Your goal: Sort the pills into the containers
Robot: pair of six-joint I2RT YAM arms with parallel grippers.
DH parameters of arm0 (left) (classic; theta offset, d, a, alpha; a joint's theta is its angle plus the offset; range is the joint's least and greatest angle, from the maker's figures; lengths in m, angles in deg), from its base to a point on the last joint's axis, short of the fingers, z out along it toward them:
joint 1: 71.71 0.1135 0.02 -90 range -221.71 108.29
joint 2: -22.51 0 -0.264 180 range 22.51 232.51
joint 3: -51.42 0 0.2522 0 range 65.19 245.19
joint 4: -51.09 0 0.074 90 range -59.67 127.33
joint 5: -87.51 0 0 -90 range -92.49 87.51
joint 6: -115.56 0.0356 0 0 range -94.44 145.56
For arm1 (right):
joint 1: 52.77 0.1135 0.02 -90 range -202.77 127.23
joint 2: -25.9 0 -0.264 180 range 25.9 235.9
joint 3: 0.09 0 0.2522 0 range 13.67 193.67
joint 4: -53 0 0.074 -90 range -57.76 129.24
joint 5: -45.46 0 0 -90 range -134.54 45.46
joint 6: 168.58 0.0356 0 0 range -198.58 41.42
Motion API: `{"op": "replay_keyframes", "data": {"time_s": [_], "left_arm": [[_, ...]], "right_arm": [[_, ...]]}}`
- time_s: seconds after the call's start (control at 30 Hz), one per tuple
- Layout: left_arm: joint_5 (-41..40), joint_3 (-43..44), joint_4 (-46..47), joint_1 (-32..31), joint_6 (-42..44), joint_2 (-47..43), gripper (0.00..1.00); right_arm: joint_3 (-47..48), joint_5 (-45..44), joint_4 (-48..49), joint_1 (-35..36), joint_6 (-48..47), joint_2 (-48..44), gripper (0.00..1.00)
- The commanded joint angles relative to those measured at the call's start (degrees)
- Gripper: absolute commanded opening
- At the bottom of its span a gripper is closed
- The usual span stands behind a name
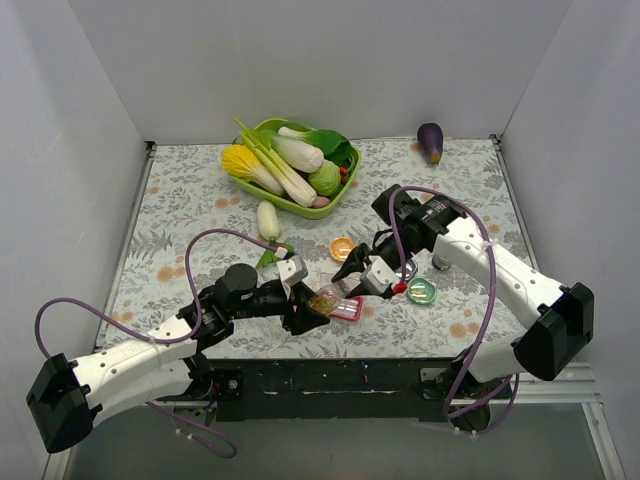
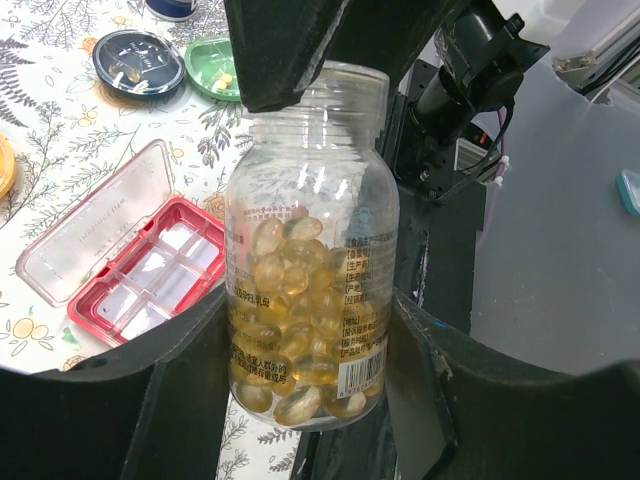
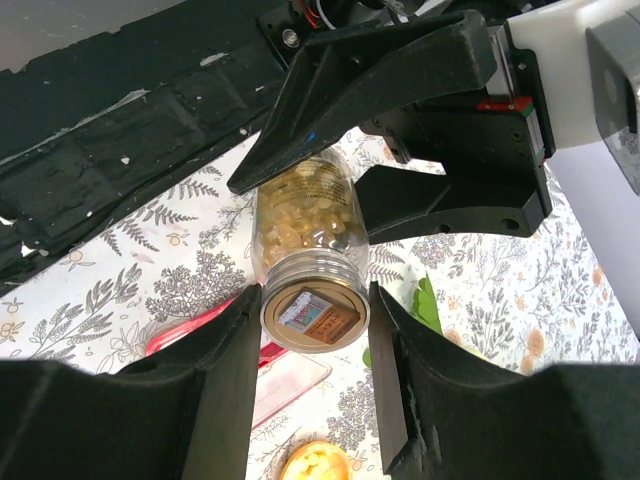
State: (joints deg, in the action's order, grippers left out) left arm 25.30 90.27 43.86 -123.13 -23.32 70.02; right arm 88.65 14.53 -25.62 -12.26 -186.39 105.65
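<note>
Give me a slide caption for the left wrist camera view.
Left hand grips a capped bottle of golden capsules near the open red pill box.

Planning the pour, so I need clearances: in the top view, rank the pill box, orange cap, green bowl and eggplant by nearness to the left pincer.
From the left pincer, holding the bottle:
1. Pill box: just to its right, by the table's near edge.
2. Orange cap: farther back, mid-table.
3. Green bowl: rear, left of centre.
4. Eggplant: far rear, right side.
</note>
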Motion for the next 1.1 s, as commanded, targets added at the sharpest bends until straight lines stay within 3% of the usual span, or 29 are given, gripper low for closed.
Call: {"op": "replay_keyframes", "data": {"time_s": [0.0, 0.17, 0.23, 0.27, 0.43, 0.57, 0.7, 0.73, 0.8, 0.87, 0.93, 0.97, 1.0, 1.07], "left_arm": [[2.8, -0.4, 0.2, -0.3, -0.2, -1.5, 0.0], [2.7, -0.4, 0.8, -0.3, -0.2, -1.0, 0.0], [2.5, -0.3, 1.0, -0.3, -0.2, -0.8, 0.0], [2.6, -0.3, 1.2, -0.3, -0.2, -0.7, 0.0], [2.7, -0.5, 1.5, -0.3, -0.8, -0.5, 0.0], [2.3, -0.3, 0.6, -0.3, -0.8, -1.4, 0.0], [1.5, -0.4, -0.8, -0.3, -0.7, -3.0, 0.0], [1.3, -0.4, -1.1, -0.3, -0.6, -3.6, 0.0], [0.8, -0.6, -1.2, -0.3, -0.9, -4.1, 0.0], [0.3, -1.0, -1.2, -0.3, -1.1, -4.6, 0.0], [-0.1, -1.2, -0.8, -0.3, -1.6, -4.7, 0.0], [-0.3, -1.4, -0.6, -0.3, -1.7, -4.7, 0.0], [-0.5, -1.4, -0.2, -0.3, -1.8, -4.6, 0.0], [-0.6, -1.3, 0.0, -0.3, -2.0, -4.1, 0.0]], "right_arm": [[3.2, 0.7, -5.9, -0.6, -8.8, 1.2, 0.25], [2.3, 4.7, -8.8, -0.4, -1.0, 1.8, 0.44], [2.7, 6.4, -7.2, -0.3, 4.8, 1.7, 0.71], [2.9, 6.7, -5.9, -0.3, 11.7, 1.7, 0.91], [3.7, 7.6, -1.0, -0.3, 24.7, 0.5, 0.95], [4.9, 2.9, 4.6, -0.3, 36.6, -1.8, 0.97], [5.5, -7.6, 16.8, -1.3, 52.7, -6.6, 0.98], [4.8, -11.5, 25.0, -2.0, 65.5, -8.7, 0.98], [5.1, -20.7, 28.2, -2.9, 76.2, -10.0, 0.98], [5.7, -12.9, 25.2, -4.3, 79.3, -10.1, 0.98], [4.8, 2.2, 24.2, -4.3, 84.9, -7.8, 0.95], [2.9, 7.2, 30.0, -4.3, 96.3, -7.4, 0.9], [-2.5, 11.3, 33.8, -4.3, 100.9, -7.5, 0.88], [-5.7, 9.8, 37.8, -4.3, 105.8, -8.3, 0.88]]}}
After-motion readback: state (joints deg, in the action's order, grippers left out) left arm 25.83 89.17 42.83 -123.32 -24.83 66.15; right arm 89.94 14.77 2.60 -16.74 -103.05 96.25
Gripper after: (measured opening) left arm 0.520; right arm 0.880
